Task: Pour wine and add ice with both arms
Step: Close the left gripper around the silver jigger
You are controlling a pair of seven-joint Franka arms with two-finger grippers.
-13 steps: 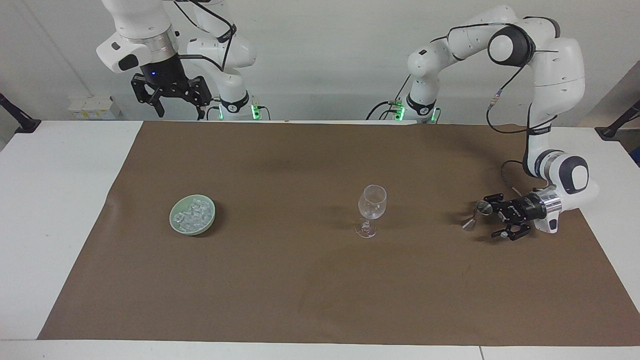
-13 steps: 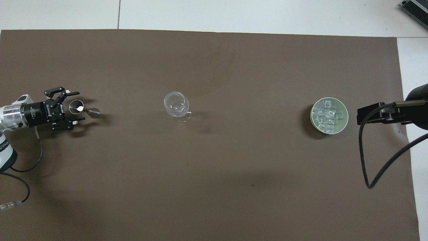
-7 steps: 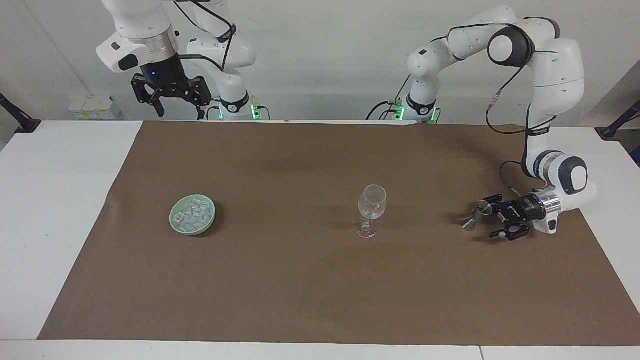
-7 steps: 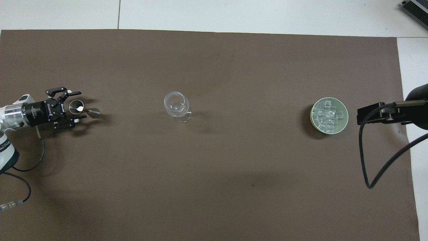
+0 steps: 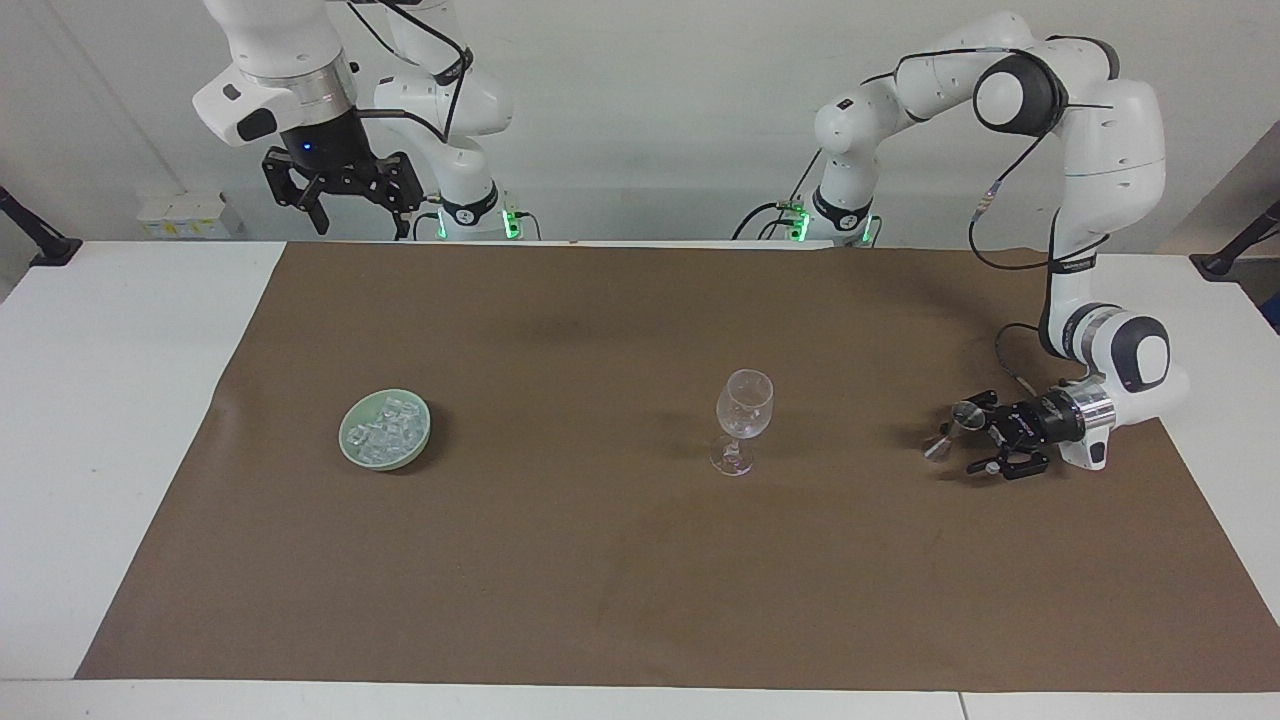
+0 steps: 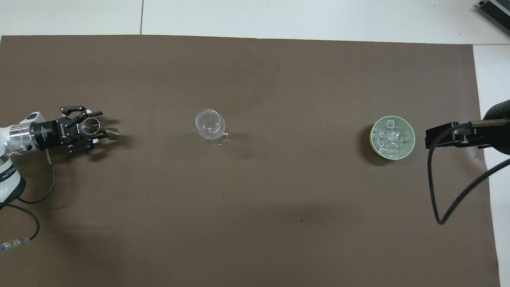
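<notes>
- White table (image 5: 100, 400) covered by a brown mat (image 5: 600, 560).
- Plain white wall (image 5: 640, 120) at the robots' end.
- Even, soft light.

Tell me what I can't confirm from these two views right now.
- Left gripper on the metal jigger: neither view shows whether its fingers touch it.
- Jigger's contents: too small to make out.
- Right gripper: in the overhead view, cut off by the frame edge.
- Ice count: heaped cubes overlap in the bowl.
</notes>
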